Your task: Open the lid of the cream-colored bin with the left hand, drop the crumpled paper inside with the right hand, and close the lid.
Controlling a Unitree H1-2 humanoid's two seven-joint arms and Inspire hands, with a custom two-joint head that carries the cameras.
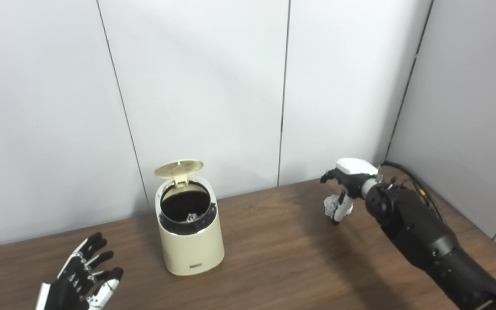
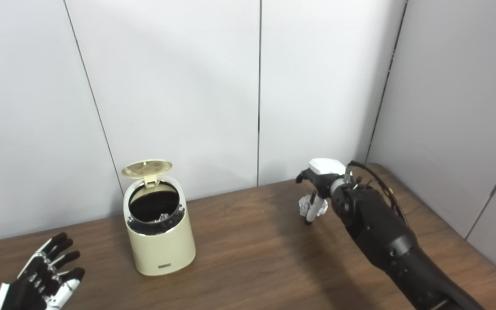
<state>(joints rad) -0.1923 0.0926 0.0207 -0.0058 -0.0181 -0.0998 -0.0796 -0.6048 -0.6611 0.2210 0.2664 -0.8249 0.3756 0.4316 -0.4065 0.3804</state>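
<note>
At centre-left the bin (image 1: 190,232) stands with lid (image 1: 178,168) up, the left hand (image 1: 82,277) spread empty at lower left, the right hand (image 1: 343,189) still open at the paper (image 1: 330,205) at centre-right.

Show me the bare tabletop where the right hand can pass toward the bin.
Bare wood runs between the cream-colored bin and the right hand, which is still open at the crumpled paper. The front strip between the left hand and the right arm is also free. Nothing looks crowded.
</note>
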